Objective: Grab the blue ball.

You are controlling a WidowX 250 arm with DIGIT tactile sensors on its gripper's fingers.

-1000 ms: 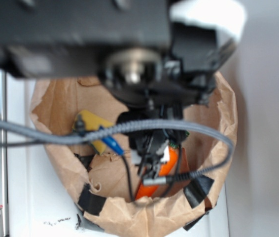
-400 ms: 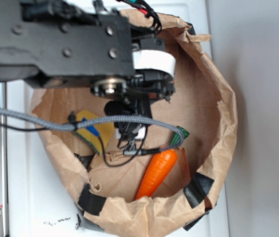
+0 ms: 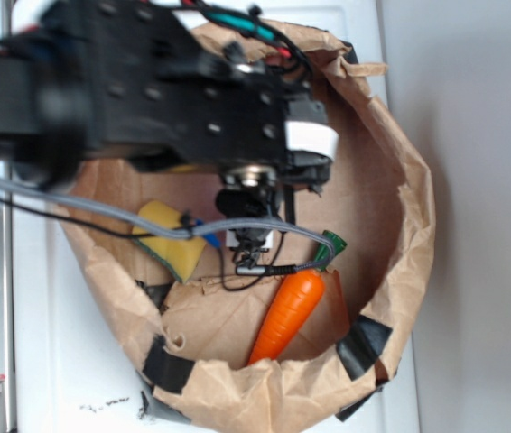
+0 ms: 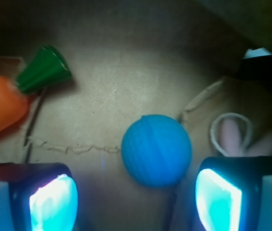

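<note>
Since the earlier exterior pictures the black arm [image 3: 147, 90] has swung lower over the brown paper bag [image 3: 400, 207], so the yellow sponge [image 3: 172, 239] and the whole carrot [image 3: 289, 314] now show more plainly, and the grey cable [image 3: 102, 212] lies flatter across the bag's mouth. No writing or brand can be read anywhere; the white label [image 3: 311, 137] on the arm is blank from here.

From the wrist camera, the blue ball [image 4: 156, 150] sits on the brown paper floor of the bag, between the two fingers [image 4: 47, 195] and slightly closer to the right one. The gripper [image 4: 135, 197] is spread wide, with clear space on either side of the ball, touching nothing. The carrot [image 4: 1, 108] with its green top [image 4: 42, 70] lies to the upper left, well apart from the ball. A pink thing with a pale rim [image 4: 229, 132] lies just right of the ball. In the exterior view the arm hides the ball.
</note>
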